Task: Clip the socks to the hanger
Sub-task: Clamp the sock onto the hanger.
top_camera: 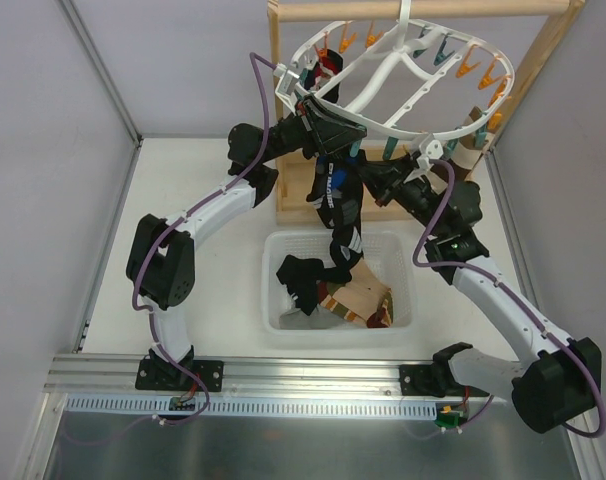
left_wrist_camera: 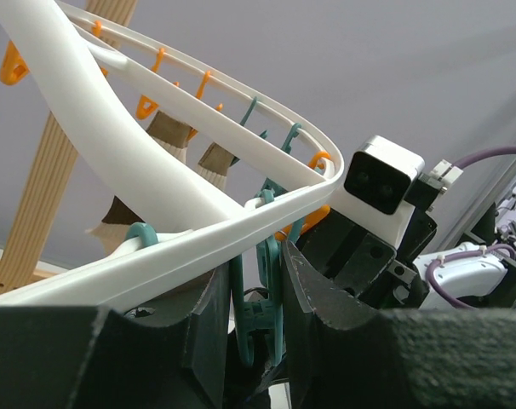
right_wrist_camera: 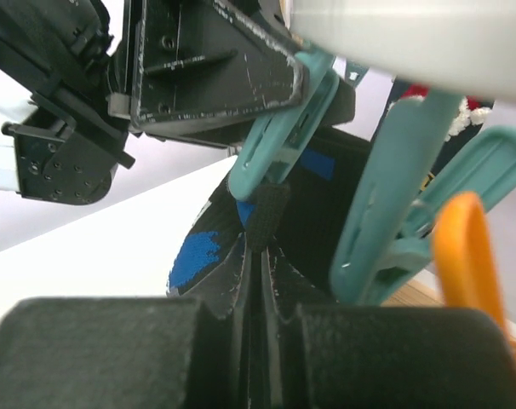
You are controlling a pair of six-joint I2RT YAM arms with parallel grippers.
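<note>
The white ring hanger (top_camera: 395, 66) hangs from a wooden frame, with orange and teal clothespins round it. My left gripper (top_camera: 333, 135) is at its near rim and is shut on a teal clothespin (left_wrist_camera: 275, 290), one finger on each side. My right gripper (top_camera: 370, 177) is just below, shut on the edge of a black sock with blue and white marks (top_camera: 333, 200). The sock's top edge sits at the mouth of that clothespin (right_wrist_camera: 279, 141), and its tail hangs into the basket. In the right wrist view my fingers (right_wrist_camera: 232, 290) pinch the sock (right_wrist_camera: 326, 204).
A white mesh basket (top_camera: 273, 290) below holds black, striped, tan and dark red socks. The wooden stand (top_camera: 423, 8) carries the hanger. Brown-and-cream striped socks (left_wrist_camera: 169, 136) hang clipped on the hanger's right side. More teal and orange pins (right_wrist_camera: 462, 247) hang close to my right fingers.
</note>
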